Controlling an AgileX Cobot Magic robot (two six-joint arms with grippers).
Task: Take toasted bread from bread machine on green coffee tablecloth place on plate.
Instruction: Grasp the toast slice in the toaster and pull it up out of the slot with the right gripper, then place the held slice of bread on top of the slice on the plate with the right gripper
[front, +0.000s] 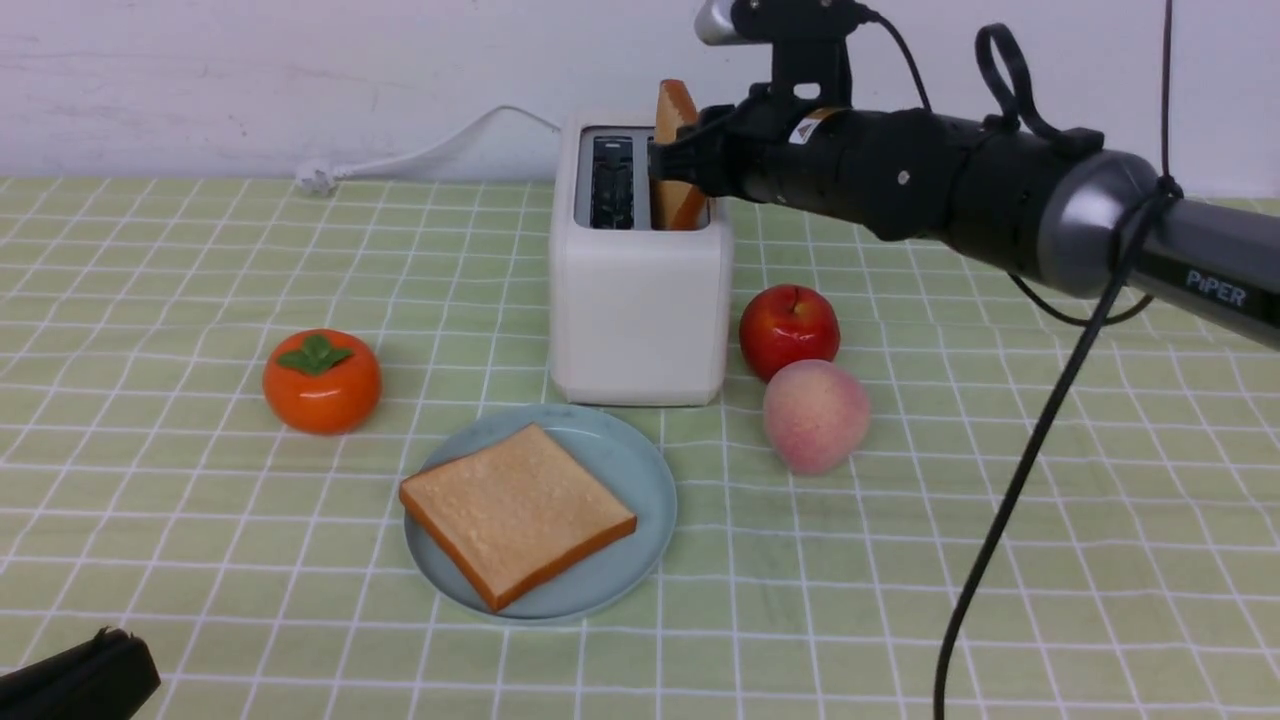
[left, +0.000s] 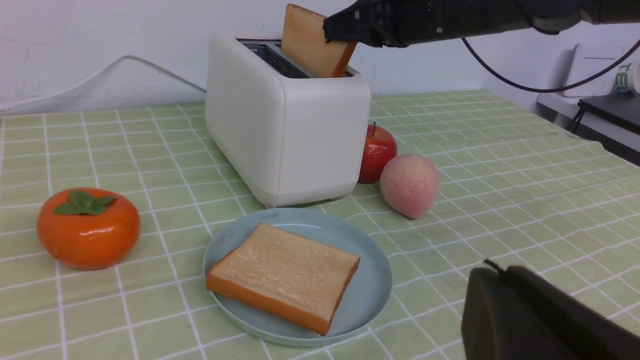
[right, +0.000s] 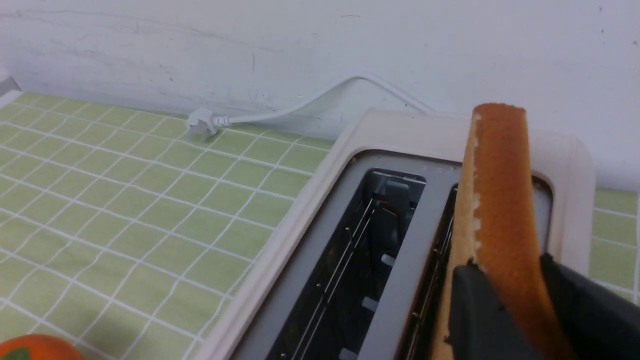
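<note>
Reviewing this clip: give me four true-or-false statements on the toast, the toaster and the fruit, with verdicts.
1. A toast slice lies flat on the plate. True.
2. Both slots of the bread machine are empty. False: a second slice stands in its right slot.
3. The right gripper has its jaws shut on the second slice. True.
4. The peach sits left of the bread machine. False: the peach is on its right, beside the apple.

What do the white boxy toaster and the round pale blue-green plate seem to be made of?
The white boxy toaster: probably plastic, smooth matte shell with rounded corners; slots look metal, grey with thin wires. The round pale blue-green plate: perhaps ceramic or melamine, smooth, faint sheen; unclear which.
</note>
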